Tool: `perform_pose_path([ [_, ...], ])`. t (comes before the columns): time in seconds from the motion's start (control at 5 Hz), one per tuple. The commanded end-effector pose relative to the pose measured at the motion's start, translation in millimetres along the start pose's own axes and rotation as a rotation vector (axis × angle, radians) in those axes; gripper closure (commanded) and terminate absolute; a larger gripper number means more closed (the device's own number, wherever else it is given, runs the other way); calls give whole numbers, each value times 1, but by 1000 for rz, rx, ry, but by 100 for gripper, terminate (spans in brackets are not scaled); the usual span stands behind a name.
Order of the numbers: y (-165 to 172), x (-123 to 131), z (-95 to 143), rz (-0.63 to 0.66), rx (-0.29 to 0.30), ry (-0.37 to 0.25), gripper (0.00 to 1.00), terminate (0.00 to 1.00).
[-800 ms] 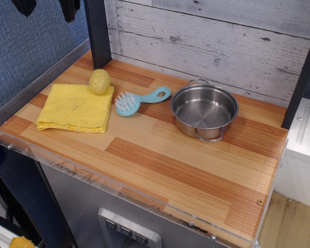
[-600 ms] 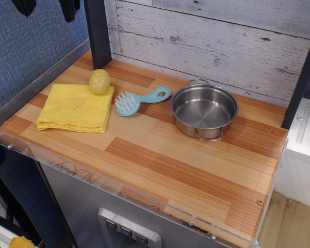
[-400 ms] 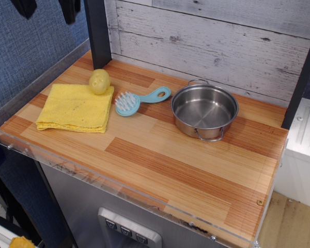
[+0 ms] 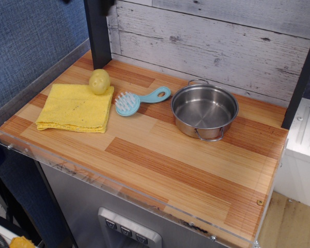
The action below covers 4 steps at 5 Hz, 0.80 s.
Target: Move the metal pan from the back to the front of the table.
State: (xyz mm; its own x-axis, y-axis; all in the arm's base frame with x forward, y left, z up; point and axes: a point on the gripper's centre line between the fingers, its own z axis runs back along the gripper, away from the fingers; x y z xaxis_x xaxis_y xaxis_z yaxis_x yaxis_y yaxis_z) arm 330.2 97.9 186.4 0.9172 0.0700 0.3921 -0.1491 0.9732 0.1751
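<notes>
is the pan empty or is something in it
Empty. The pan stands upright at the back of the table, and its bare shiny bottom shows all the way across.

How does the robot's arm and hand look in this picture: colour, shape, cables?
Almost nothing of them shows. Only small dark, nearly black bits sit at the picture's top edge, near the dark post. Their shape, cables and markings cannot be made out.

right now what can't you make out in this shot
- Gripper: not in this view, past the top edge, so its state is unknown.
- Metal pan: the far outer wall and underside are hidden by the pan itself; the rear loop handle is partly behind the rim.
- Yellow cloth: whatever lies beneath its folds.
- Table: the near right corner is cut off by the bottom edge.
</notes>
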Motion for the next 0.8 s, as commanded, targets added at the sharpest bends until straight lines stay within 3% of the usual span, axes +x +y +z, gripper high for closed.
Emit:
perform_pose_path([
  [0.0,-68,-16,6,118,-166,88,0,0],
  [0.2,-90,-41,-5,247,-160,177,0,0],
  [0.4,-99,-50,-12,429,-169,199,0,0],
  [0.6,-101,-48,-25,507,-170,230,0,0],
])
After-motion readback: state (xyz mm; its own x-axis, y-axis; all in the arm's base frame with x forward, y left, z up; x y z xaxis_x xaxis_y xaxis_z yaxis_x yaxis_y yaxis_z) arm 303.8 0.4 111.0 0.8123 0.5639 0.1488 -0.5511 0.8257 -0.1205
